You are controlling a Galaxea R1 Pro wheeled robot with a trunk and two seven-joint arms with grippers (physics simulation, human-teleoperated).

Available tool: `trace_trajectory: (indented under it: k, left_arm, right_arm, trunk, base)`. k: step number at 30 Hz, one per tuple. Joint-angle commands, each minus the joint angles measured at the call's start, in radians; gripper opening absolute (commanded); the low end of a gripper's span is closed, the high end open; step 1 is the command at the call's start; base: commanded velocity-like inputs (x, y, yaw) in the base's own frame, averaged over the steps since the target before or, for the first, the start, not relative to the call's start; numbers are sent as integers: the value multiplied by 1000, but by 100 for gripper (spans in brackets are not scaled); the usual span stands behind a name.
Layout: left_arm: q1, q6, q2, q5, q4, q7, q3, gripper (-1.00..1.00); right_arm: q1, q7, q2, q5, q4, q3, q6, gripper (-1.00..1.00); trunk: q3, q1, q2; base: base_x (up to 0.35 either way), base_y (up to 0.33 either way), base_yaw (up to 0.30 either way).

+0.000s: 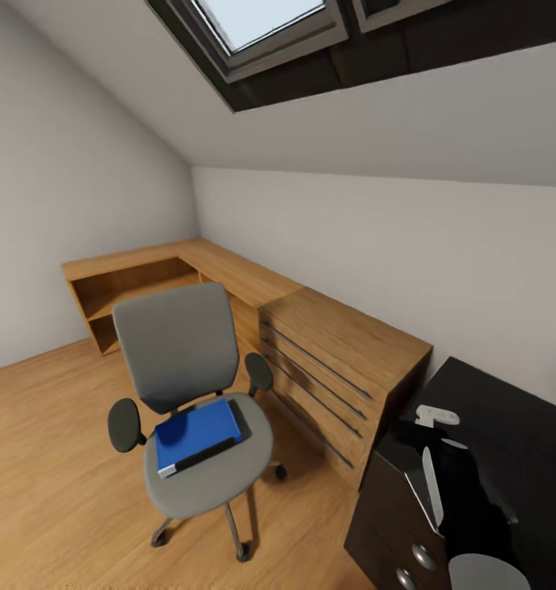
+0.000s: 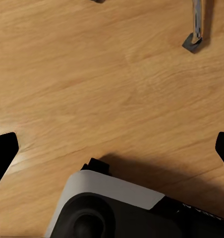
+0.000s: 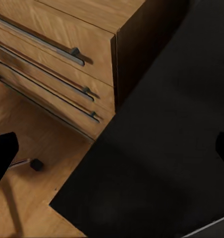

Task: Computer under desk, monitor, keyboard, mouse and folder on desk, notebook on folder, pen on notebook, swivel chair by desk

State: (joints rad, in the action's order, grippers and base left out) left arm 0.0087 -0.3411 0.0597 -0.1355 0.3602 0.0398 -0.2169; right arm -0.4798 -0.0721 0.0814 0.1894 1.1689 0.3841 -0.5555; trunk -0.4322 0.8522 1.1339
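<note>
Right arm (image 1: 475,508) hangs over the black desk (image 1: 508,410), both grippers wide and empty; next, I'd say, fetching the blue folder (image 1: 198,434) off the swivel chair (image 1: 188,393).

Swivel chair (image 1: 188,385): grey seat and back, dark padded armrests, chrome star base on castors; stands upright on wood floor, apart from desk. Folder (image 1: 198,436): bright blue, black spine with small white label; lies flat on chair seat. Desk (image 1: 508,426): glossy black top, dark drawer unit with round silver knobs, right of chair.
</note>
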Motion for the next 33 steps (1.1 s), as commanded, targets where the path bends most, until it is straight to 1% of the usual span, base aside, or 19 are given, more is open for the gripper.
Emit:
trace_trajectory:
  k: [1,6,14,25,33]
  left_arm:
    - [1,-1,0,-9,2,2,3,100]
    - [1,-1,0,-9,2,2,2,100]
    - [1,-2,0,-9,2,2,2,100]
    - [1,-3,-1,-9,2,2,1,100]
    - [1,-3,-1,-10,2,2,1,100]
  right_arm:
    - [-1,-8,2,10,2,3,-5,100]
    - [0,-8,3,10,2,2,-5,100]
    - [0,-10,3,9,-22,1,3,100]
    - [0,-14,0,9,-33,1,9,100]
    - [0,-17,-6,10,-85,1,25,100]
  trunk:
    - [-1,0,1]
    - [-4,0,1]
    - [-10,0,1]
    - [-12,0,1]
    - [-12,0,1]
  base:
    - [0,62,263]
    - [0,161,235]
    - [0,299,133]
    - [0,336,19]
    - [0,319,1]
